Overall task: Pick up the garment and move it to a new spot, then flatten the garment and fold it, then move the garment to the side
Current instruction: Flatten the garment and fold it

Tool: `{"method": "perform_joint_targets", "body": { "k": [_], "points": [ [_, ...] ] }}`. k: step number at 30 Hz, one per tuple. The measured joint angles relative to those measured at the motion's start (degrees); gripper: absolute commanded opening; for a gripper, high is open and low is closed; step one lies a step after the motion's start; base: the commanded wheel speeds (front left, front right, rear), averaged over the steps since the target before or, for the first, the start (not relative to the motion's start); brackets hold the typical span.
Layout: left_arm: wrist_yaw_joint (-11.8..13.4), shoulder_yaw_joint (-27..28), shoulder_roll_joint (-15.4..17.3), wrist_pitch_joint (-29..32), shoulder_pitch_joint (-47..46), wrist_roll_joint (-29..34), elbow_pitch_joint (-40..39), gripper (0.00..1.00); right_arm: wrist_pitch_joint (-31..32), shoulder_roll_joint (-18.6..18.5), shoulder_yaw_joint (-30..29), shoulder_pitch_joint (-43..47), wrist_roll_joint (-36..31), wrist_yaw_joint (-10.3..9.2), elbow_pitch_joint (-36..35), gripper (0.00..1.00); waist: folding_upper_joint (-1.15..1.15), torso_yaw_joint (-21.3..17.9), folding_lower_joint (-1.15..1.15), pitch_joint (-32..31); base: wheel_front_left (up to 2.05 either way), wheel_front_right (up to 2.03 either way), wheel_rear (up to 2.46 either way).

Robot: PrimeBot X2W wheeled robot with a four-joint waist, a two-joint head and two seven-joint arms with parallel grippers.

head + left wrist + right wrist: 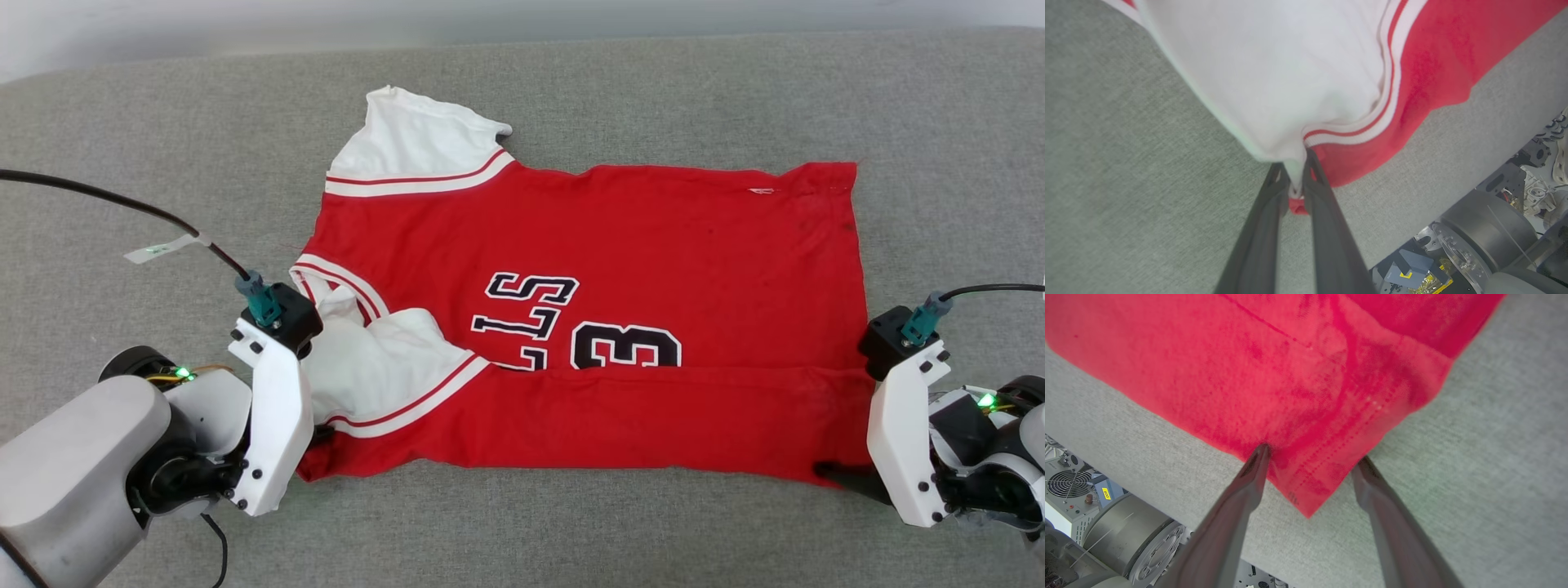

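Inside left pincer — garment corner (sleeve side) sits.

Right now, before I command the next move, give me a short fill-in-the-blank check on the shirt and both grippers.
1. The left gripper is ____ on the edge of the shirt.
2. The right gripper is ____, with the shirt's red corner between its two sides.
3. The shirt lies on a ____ fabric surface.
4. The one black digit showing on the shirt is a ____.

Missing words: shut; open; grey; 3
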Motion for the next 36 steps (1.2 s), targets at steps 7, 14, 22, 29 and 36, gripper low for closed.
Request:
{"method": "perform_joint_targets", "body": {
  "k": [7,14,22,29,36],
  "points": [
    [0.0,-0.6,0.1,-1.2,0.7,-0.4,0.9,0.0,-3.1,-0.1,0.4,-1.4,0.9,0.01,1.9,0.0,0.0,-0.4,0.0,-0.5,0.0,0.0,0.0],
    [0.0,-0.5,1.4,-2.7,1.5,-1.8,0.5,0.0,-5.9,-2.5,-0.1,-1.4,3.0,0.01,-1.9,0.0,0.0,-0.4,0.0,-3.4,0.0,0.0,0.0],
    [0.4,-1.2,4.6,-4.2,6.3,-3.3,-3.9,0.0,-7.0,-7.8,-1.6,4.3,4.7,0.01,-8.6,0.0,0.0,-1.1,0.0,-7.2,0.0,0.0,0.0],
    [1.9,-2.8,6.7,-4.9,11.1,-3.7,-7.9,0.0,-7.5,-10.8,-6.1,13.0,5.9,0.01,-11.8,0.0,0.0,-1.5,0.0,-8.0,0.0,0.0,0.0],
    [3.0,-3.4,6.8,-6.3,13.1,-3.6,-8.3,0.0,-6.0,-9.2,-8.8,18.4,4.6,0.01,-11.5,0.0,0.0,-1.6,0.0,-6.9,0.0,0.0,0.0]
  ]
}}
